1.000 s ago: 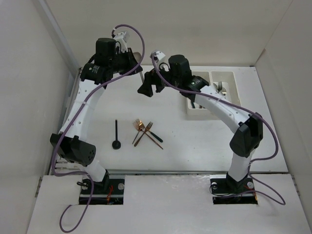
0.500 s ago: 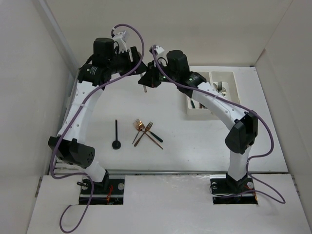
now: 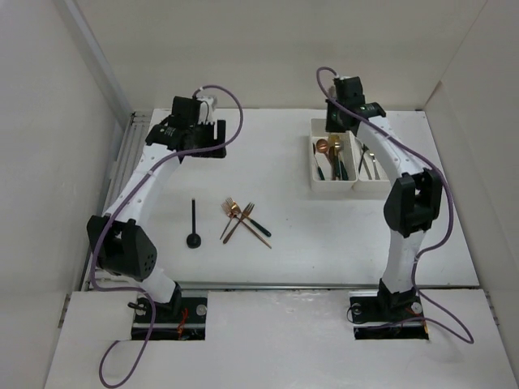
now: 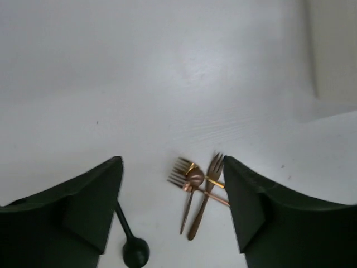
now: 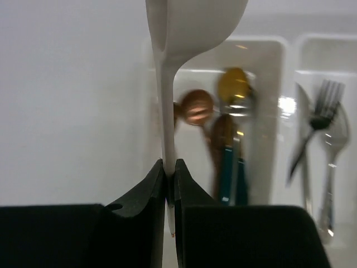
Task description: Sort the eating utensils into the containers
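My right gripper (image 5: 170, 167) is shut on the thin handle of a cream spoon (image 5: 192, 22), whose bowl points up. It hangs at the back (image 3: 342, 113) above the left white container (image 3: 332, 191), beside the right container (image 3: 375, 188). Inside the left container (image 5: 262, 42) lie a copper spoon (image 5: 196, 107), a gold spoon (image 5: 235, 86) and teal-handled utensils (image 5: 230, 173). A dark fork and silver utensils lie in the right one. My left gripper (image 4: 172, 162) stands open and empty at the back left (image 3: 203, 144). On the table lie copper forks (image 4: 198, 190) (image 3: 242, 219) and a black spoon (image 4: 133, 248) (image 3: 193, 223).
White walls close the table in on the left, back and right. A slotted metal strip (image 3: 130, 142) runs along the left edge. Both arm bases sit at the near edge, and purple cables loop off the arms.
The two grippers met at the back centre; they have parted. My right one closed and swung right over the containers with the cream spoon. My left one opened and drew back left.
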Motion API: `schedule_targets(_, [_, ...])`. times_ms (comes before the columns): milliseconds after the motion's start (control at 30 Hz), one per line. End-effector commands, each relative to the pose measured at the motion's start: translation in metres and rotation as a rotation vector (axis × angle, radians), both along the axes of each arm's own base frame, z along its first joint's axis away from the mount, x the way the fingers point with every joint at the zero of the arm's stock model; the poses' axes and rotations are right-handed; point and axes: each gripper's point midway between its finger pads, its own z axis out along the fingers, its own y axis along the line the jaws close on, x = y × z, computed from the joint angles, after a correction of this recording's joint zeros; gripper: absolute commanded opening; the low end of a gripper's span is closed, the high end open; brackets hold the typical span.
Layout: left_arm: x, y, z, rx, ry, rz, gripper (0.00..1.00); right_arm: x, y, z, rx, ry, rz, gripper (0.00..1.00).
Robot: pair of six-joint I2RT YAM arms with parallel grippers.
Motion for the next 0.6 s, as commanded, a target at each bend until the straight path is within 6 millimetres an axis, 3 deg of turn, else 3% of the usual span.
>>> schedule_targets(0, [-0.010, 0.040, -0.035, 0.192, 0.041, 0.005, 0.64, -0.007, -0.059, -0.040, -0.168, 0.130, -0.123, 0.00])
schedule_targets(33, [-0.012, 0.046, -0.045, 0.233, 0.045, -0.039, 0.60, -0.010, -0.061, -0.056, -0.189, 0.170, -0.129, 0.00])
schedule_targets(100, [-0.018, 0.055, -0.060, 0.264, 0.028, -0.128, 0.56, -0.010, -0.069, -0.067, -0.206, 0.200, -0.145, 0.00])
schedule_targets(267, [-0.028, 0.086, -0.076, 0.548, -0.186, -0.461, 0.60, -0.017, -0.070, -0.099, -0.227, 0.281, -0.132, 0.03])
schedule_targets(333, [-0.041, 0.087, -0.080, 0.664, -0.264, -0.672, 0.62, -0.020, -0.070, -0.107, -0.235, 0.304, -0.131, 0.11])
schedule_targets(367, [-0.042, 0.089, -0.081, 0.701, -0.289, -0.724, 0.62, -0.020, -0.070, -0.111, -0.238, 0.313, -0.130, 0.23])
schedule_targets(467, [-0.060, 0.094, -0.092, 0.844, -0.341, -0.990, 0.65, -0.022, -0.069, -0.114, -0.235, 0.324, -0.123, 0.39])
schedule_targets(500, [-0.065, 0.095, -0.093, 0.880, -0.362, -1.066, 0.65, -0.022, -0.069, -0.109, -0.237, 0.312, -0.117, 0.48])
schedule_targets(533, [-0.078, 0.094, -0.103, 0.884, -0.369, -1.162, 0.66, -0.022, -0.070, -0.109, -0.237, 0.311, -0.117, 0.52])
schedule_targets(567, [-0.083, 0.095, -0.099, 0.930, -0.410, -1.218, 0.68, -0.024, -0.072, -0.106, -0.245, 0.308, -0.125, 0.55])
